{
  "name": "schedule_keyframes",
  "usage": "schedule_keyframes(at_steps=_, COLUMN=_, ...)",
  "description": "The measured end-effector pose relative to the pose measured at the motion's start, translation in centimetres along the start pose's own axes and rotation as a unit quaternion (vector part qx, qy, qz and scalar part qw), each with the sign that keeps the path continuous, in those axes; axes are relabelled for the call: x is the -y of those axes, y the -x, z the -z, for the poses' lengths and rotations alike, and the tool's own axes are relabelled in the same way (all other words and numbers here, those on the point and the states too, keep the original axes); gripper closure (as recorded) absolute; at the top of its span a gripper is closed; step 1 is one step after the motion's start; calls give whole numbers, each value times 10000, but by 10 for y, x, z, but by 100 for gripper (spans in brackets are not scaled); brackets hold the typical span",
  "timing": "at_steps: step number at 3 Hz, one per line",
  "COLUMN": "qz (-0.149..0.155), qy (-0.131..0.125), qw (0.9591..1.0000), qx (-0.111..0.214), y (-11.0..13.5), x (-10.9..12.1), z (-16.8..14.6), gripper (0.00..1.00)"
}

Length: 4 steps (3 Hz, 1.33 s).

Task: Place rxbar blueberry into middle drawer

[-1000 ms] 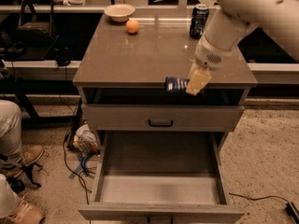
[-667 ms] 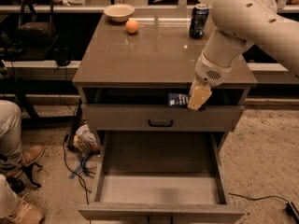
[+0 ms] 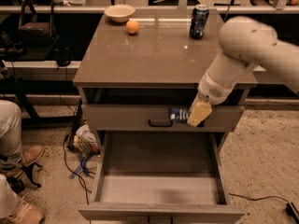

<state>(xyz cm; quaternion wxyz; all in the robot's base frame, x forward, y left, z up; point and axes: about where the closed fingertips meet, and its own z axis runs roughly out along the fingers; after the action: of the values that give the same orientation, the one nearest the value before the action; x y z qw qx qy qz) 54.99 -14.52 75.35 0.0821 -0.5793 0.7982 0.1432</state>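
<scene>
- Gripper (image 3: 196, 117) hangs right of centre in the frame, in front of the closed upper drawer front (image 3: 121, 118), its pale fingers pinching one end of the blue snack bar (image 3: 177, 114).
- Held that way, the snack bar sticks out toward the left, just right of the black handle (image 3: 160, 123). It is in the air above the middle drawer (image 3: 159, 212) and, as far as can be seen, touches nothing but the fingers.
- Pulled well out, the middle drawer fills the lower centre of the frame, its pale floor in plain view.
- On the tabletop (image 3: 159, 59), toward the top of the frame, stand a dark can (image 3: 199, 21), an orange (image 3: 132, 27) and a bowl (image 3: 120, 12), all well apart from the gripper.
- Step in hand, as I judge it: the bar is being carried over the drawer, and the release is not yet done.
- Next move likely calls for lowering the bar toward the drawer floor, keeping off the right side wall. The fingers should spread only once the bar is low enough not to bounce or catch the rim.
</scene>
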Motion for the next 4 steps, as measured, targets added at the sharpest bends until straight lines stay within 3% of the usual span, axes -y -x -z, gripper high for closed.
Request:
schedule_keyframes(at_steps=1, qz=-586, qy=561, qw=9954, qx=519, y=-30, x=-17, z=-59, gripper=100)
schedule_keyframes(at_steps=2, qz=-1163, qy=1019, qw=9847, qx=805, y=-50, x=-41, z=-130, gripper=100)
schedule_keyframes(at_steps=4, qz=-1323, qy=918, qw=9840, qx=759, y=-55, x=-39, z=-147, gripper=100)
